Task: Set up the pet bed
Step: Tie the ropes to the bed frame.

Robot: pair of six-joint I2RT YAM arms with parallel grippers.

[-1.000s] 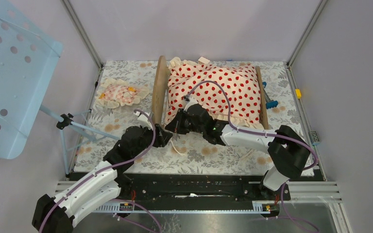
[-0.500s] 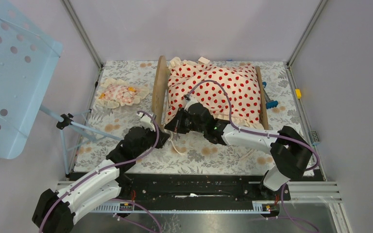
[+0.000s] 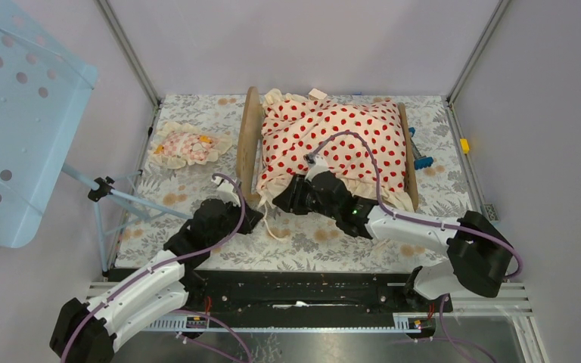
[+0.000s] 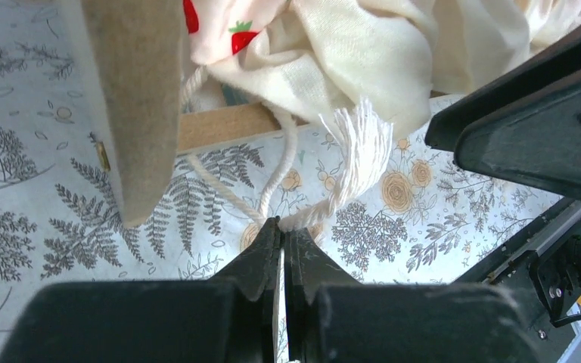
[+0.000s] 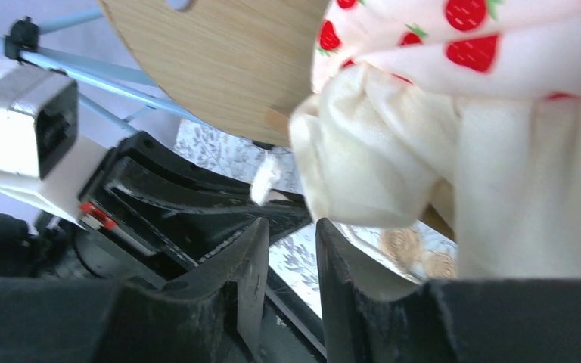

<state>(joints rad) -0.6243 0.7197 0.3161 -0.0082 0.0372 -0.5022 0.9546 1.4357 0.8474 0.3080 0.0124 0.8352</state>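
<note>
The pet bed (image 3: 247, 140) sits at the far middle of the table (image 3: 333, 243), with the blanket (image 3: 348, 132) heaped on it. The left tool (image 4: 281, 231) pinches the blanket's tasselled cord (image 4: 286, 159); the right tool (image 5: 289, 231) stands slightly parted, empty. A hard tug could drag the blanket off.

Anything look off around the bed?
Yes: the blanket lies bunched on the pet bed, ruffle spilling over the near rail; a white cord trails onto the table, pinched in the left hand; the pillow lies off the bed.

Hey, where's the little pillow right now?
In the top view, the pillow lies on the far left part of the table, just left of the pet bed and its wooden headboard.
</note>
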